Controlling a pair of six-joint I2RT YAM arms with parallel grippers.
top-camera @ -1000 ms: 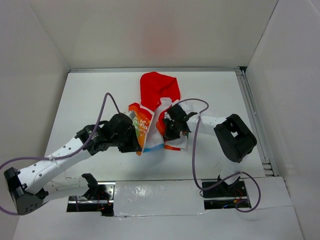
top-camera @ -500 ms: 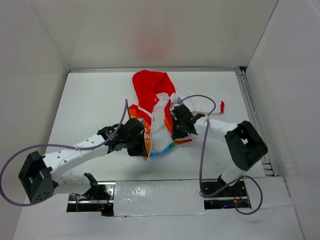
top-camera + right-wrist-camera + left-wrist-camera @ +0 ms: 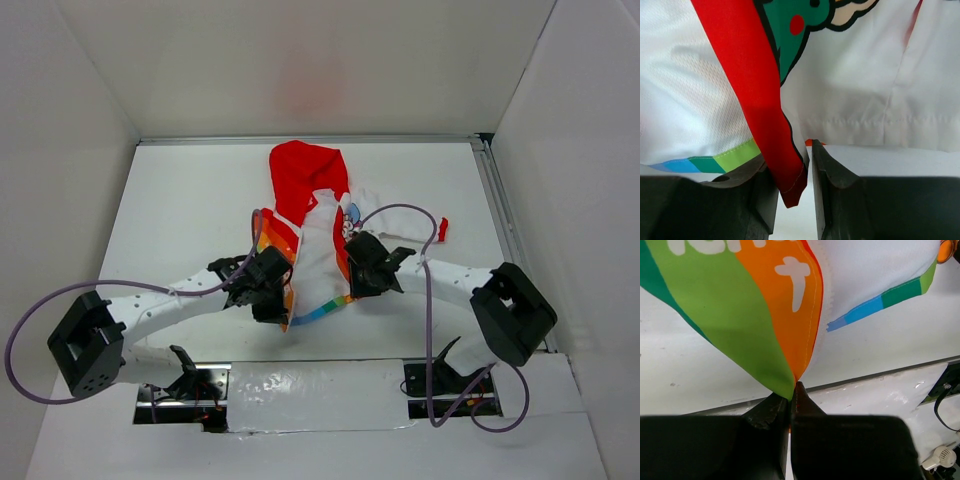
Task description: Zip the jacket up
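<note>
The jacket (image 3: 318, 250) lies open on the white table, white lining up, with its red hood (image 3: 305, 175) toward the back wall. My left gripper (image 3: 283, 300) is at the jacket's near left corner. In the left wrist view it (image 3: 792, 390) is shut on the orange and green hem corner (image 3: 785, 315). My right gripper (image 3: 352, 275) is at the right front panel. In the right wrist view it (image 3: 790, 155) stands open, a red fabric edge (image 3: 740, 75) hanging loose between its fingers, closer to the left one. I cannot make out the zipper.
A metal rail (image 3: 505, 230) runs along the table's right edge. White walls close in the back and both sides. One white sleeve with a red cuff (image 3: 443, 228) reaches right. Purple cables loop over both arms. The arm bases sit on a plate (image 3: 300, 385) at the near edge.
Both arms have drawn the jacket's lower edge toward the near side and spread it flatter. The right gripper's jaws have parted, releasing the red edge. The left gripper keeps its hold.
</note>
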